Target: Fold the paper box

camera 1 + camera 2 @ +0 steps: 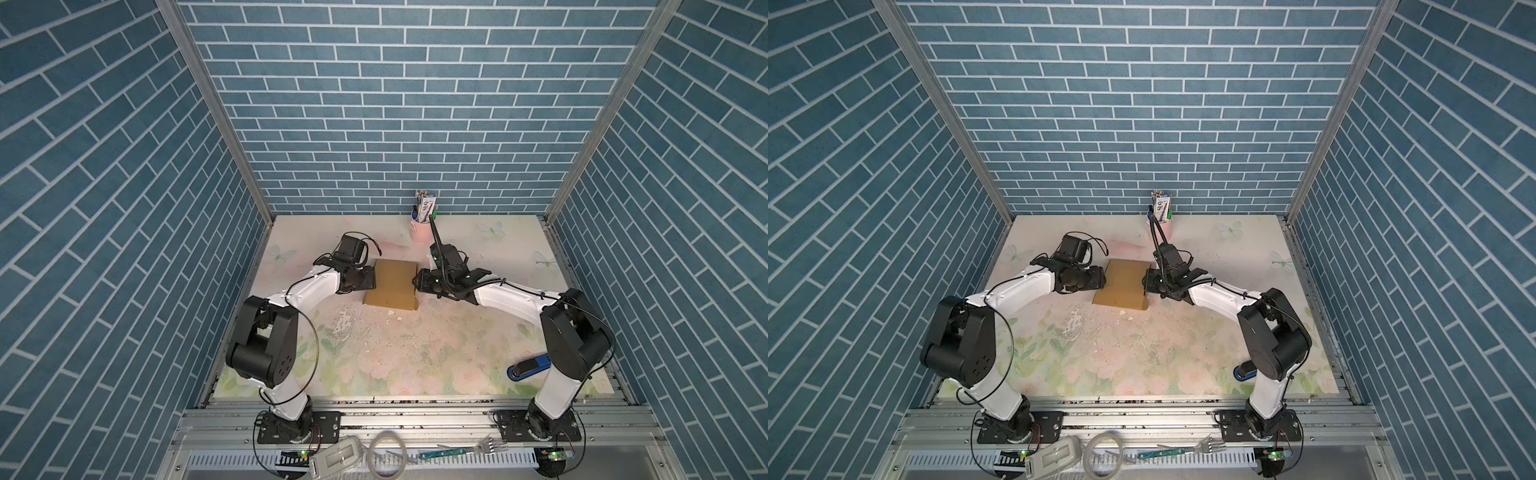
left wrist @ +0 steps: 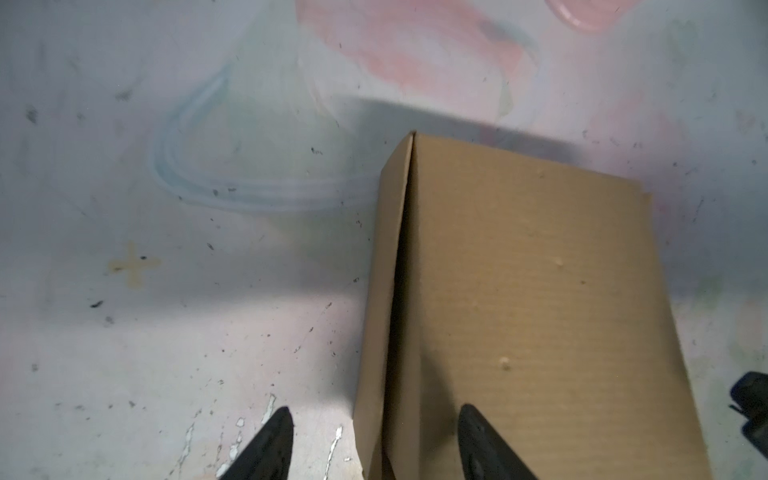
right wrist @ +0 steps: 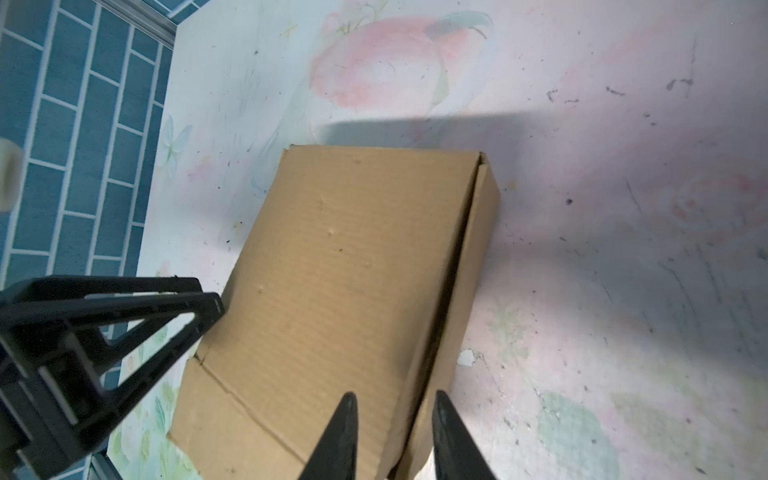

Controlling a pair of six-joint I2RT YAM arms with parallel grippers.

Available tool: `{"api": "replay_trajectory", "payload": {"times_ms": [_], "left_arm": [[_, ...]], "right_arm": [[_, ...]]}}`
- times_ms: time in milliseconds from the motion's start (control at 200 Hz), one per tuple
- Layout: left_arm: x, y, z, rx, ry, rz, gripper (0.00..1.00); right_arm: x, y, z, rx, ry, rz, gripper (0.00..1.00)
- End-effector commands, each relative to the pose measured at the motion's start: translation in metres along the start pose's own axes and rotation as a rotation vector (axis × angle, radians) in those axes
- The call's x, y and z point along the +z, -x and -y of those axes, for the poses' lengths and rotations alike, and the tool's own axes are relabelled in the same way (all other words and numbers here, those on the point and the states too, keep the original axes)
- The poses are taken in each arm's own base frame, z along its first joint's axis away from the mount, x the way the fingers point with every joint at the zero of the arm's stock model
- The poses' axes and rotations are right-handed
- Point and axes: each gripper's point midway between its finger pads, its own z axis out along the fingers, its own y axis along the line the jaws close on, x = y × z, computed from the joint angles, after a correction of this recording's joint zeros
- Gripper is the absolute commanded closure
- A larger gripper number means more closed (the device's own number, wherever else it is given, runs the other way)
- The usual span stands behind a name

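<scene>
Paper box (image 1: pixel 392 284) squarish in both top views; wrist views alone: left claw (image 2: pixel 376 409) wide, right claw (image 3: pixel 395 395) narrow.

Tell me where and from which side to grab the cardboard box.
Take the paper box by its right side wall, coming from the right: it lies flat, and that upright wall, parted from the lid by a seam, should fit the right claw.

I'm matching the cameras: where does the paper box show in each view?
Top view: paper box on the floral tabletop, centre.
Top view: paper box, same place.
Left wrist: paper box fills the frame's lower right.
Right wrist: paper box, frame centre.
Shared landmark: the floral tabletop beneath it.
</scene>
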Motion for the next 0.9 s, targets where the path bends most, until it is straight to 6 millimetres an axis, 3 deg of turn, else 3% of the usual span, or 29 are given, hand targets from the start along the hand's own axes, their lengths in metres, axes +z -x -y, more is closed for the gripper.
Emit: {"api": "replay_trajectory", "payload": {"times_ms": [0, 200, 445, 695, 895], "left_arm": [[0.007, -0.005, 0.003, 0.005, -0.03, -0.011, 0.35], [0.012, -0.016, -0.001, -0.002, -0.03, -0.032, 0.35], [0.01, -0.023, 0.002, -0.023, -0.056, -0.036, 0.36], [-0.02, -0.013, 0.014, -0.044, -0.115, 0.025, 0.35], [-0.043, -0.023, 0.015, -0.039, -0.133, 0.05, 0.33]], "right_arm": [[0.009, -0.008, 0.004, 0.021, -0.01, -0.044, 0.7], [0.024, -0.016, 0.016, 0.033, -0.02, -0.075, 0.73], [0.026, -0.013, 0.018, 0.04, -0.012, -0.078, 0.74], [0.005, -0.002, 0.013, 0.032, 0.007, -0.034, 0.72], [-0.016, -0.008, 0.013, 0.026, 0.027, -0.007, 0.62]]}}
